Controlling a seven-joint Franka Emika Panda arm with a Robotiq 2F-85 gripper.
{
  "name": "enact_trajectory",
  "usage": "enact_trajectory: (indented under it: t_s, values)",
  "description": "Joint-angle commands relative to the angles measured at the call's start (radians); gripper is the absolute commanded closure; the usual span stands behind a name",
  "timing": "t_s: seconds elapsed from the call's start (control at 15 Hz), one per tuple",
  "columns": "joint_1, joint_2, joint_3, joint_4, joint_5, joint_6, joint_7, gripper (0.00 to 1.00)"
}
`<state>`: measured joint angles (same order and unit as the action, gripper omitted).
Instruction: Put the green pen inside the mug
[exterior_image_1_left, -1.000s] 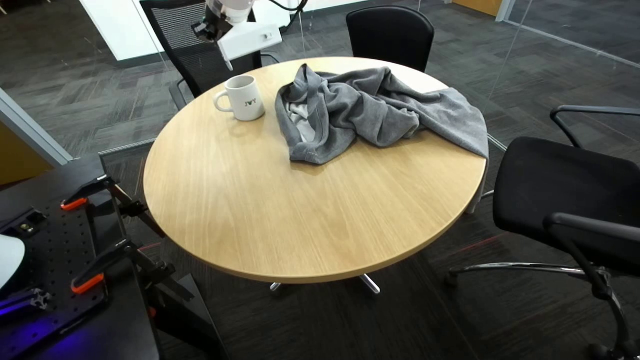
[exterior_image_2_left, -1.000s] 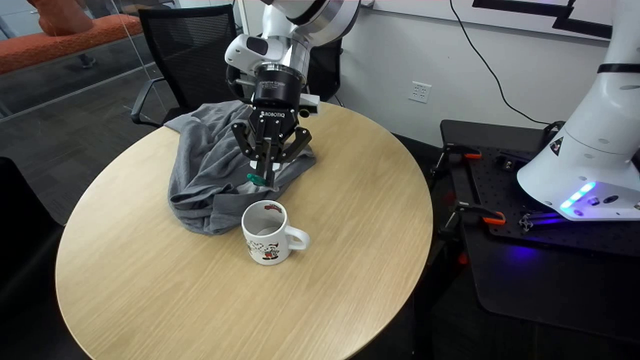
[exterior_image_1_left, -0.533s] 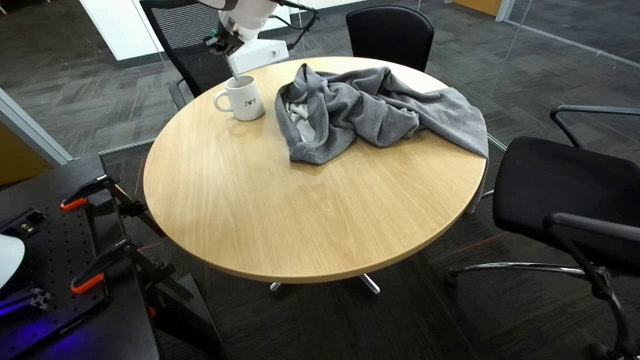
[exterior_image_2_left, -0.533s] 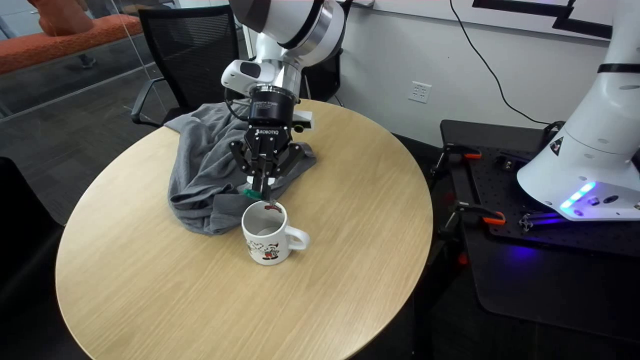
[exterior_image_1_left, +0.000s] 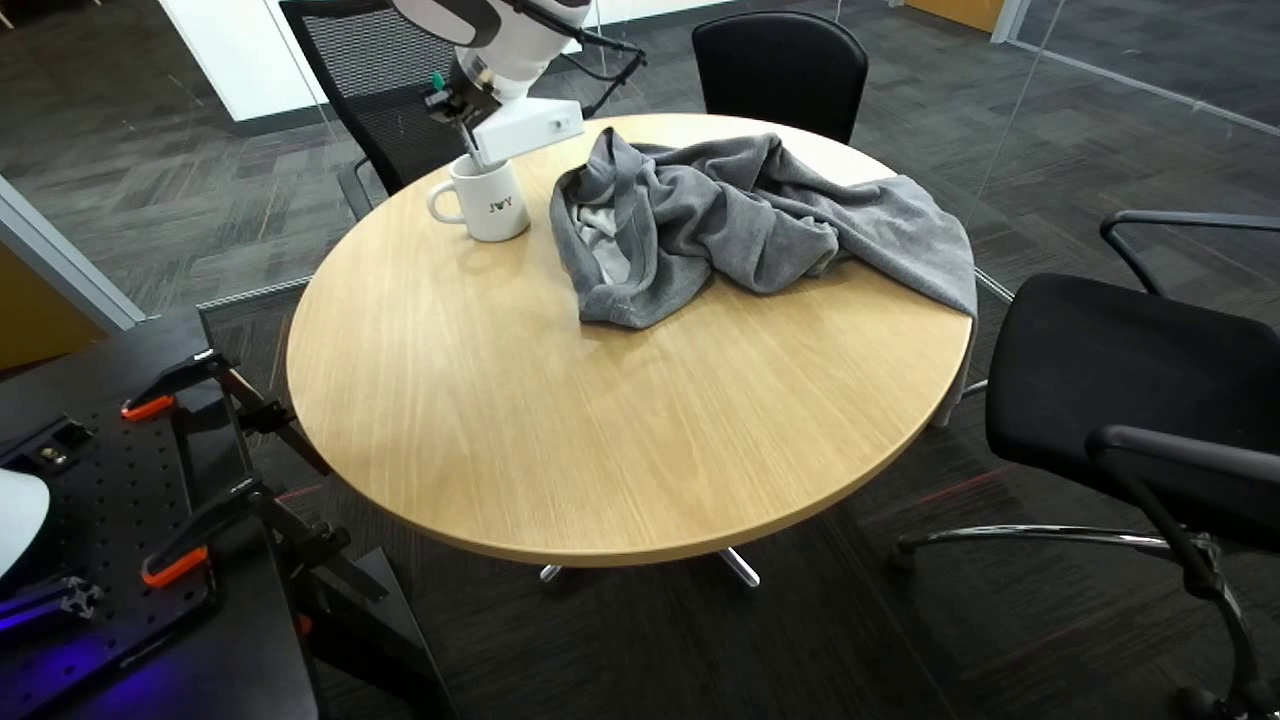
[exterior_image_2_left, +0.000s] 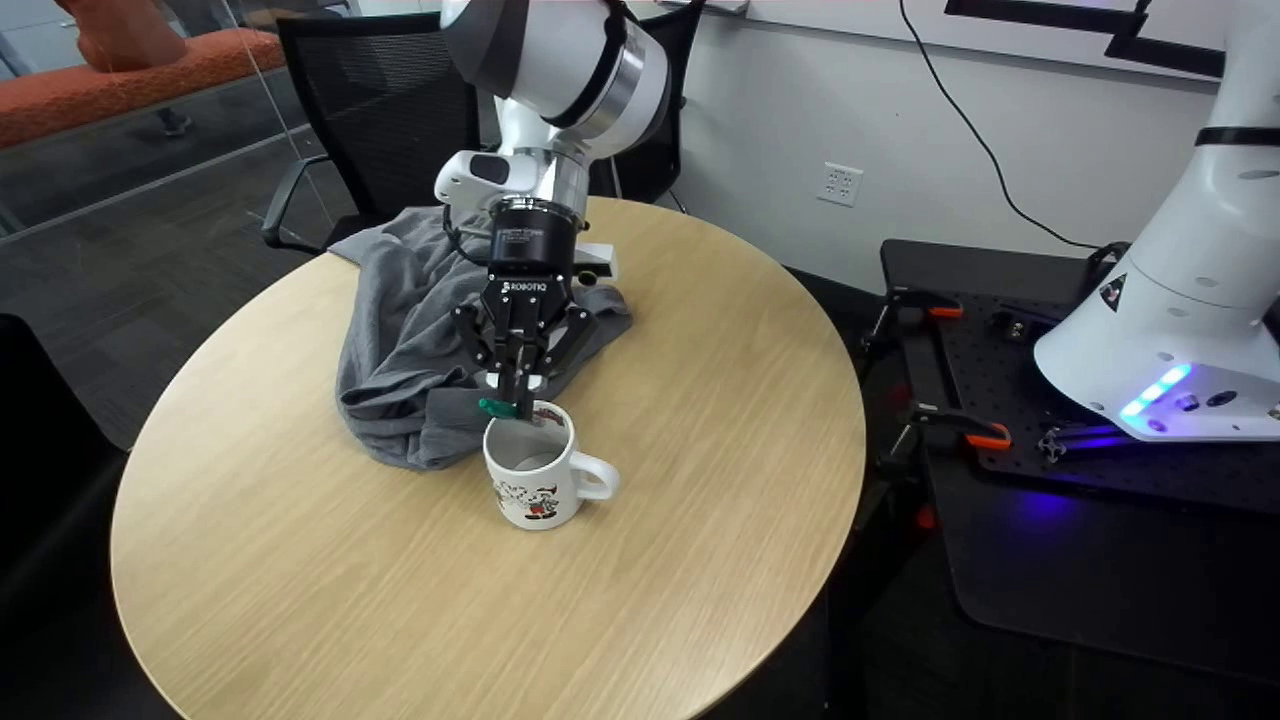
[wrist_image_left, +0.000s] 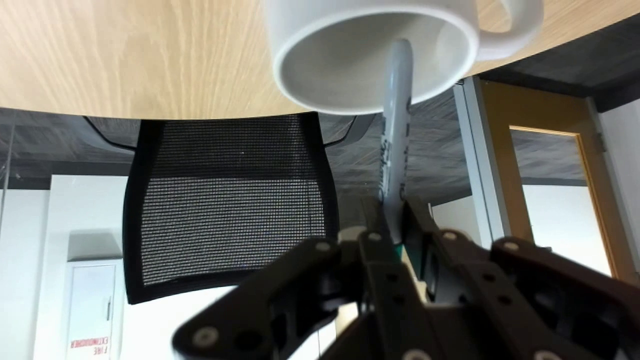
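Observation:
The white mug (exterior_image_1_left: 490, 205) stands upright on the round wooden table, near the grey cloth. It also shows in the other views (exterior_image_2_left: 530, 490) (wrist_image_left: 330, 70). My gripper (wrist_image_left: 392, 212) is shut on the pen (wrist_image_left: 397, 120), which has a pale grey barrel and a green end. The green end (exterior_image_2_left: 496, 408) sticks out beside the fingers, which are at the mug's rim in an exterior view (exterior_image_2_left: 520, 400). The pen slants down, and its pale end lies within the mug's mouth in the wrist view. How deep it reaches is hard to tell.
A crumpled grey cloth (exterior_image_1_left: 720, 215) lies on the table (exterior_image_1_left: 600, 430) beside the mug and partly under the arm in an exterior view (exterior_image_2_left: 420, 340). Black chairs (exterior_image_1_left: 780, 70) stand around the table. A black stand with clamps (exterior_image_2_left: 1000, 500) holds the robot base.
My gripper has moved down and toward the mug with the pen in it. The pen's pale end has gone from above the rim to within the mouth. The mug has not moved.

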<state>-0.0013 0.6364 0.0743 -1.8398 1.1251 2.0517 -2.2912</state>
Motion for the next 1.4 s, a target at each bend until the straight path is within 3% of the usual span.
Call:
enact_trajectory:
  t_s: [0.0,0.47,1.2,1.27,1.33]
  values:
    - [-0.011,0.013,0.011,0.031,-0.007,-0.032,0.002,0.53]
    - [-0.012,-0.086,0.022,-0.046,0.014,-0.009,-0.045,0.01]
    - [0.006,-0.410,0.024,-0.277,0.079,-0.021,-0.245,0.00]
    - [0.017,-0.336,0.011,-0.207,0.048,-0.007,-0.189,0.00]
    - [0.020,-0.352,0.010,-0.219,0.048,-0.006,-0.194,0.00]
